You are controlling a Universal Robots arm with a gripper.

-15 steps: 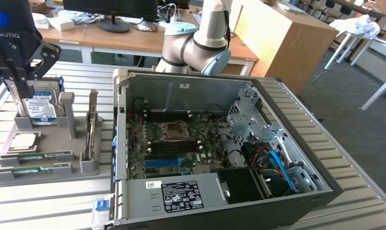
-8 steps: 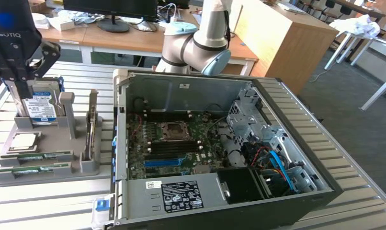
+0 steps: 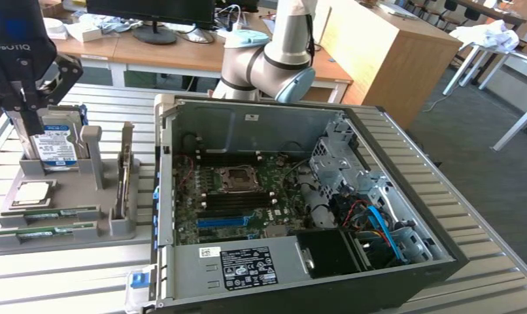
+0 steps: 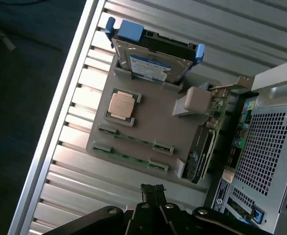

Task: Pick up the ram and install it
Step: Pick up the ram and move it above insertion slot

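Ram sticks (image 3: 49,212) (image 4: 133,139) both seated in grey tray (image 3: 76,193) (image 4: 158,122); tool (image 3: 23,111) (image 4: 152,190) closed, empty, over tray

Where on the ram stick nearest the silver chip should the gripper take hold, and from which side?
Grip the ram stick at its middle, between the two grey end brackets, coming straight down and pinching its two flat faces. It seems to stand on its long edge in the tray, so probably only the top edge is free.

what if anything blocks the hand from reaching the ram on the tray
probably yes: the ram lies uncovered in the grey tray and the shut hand hangs above it near the hard drive
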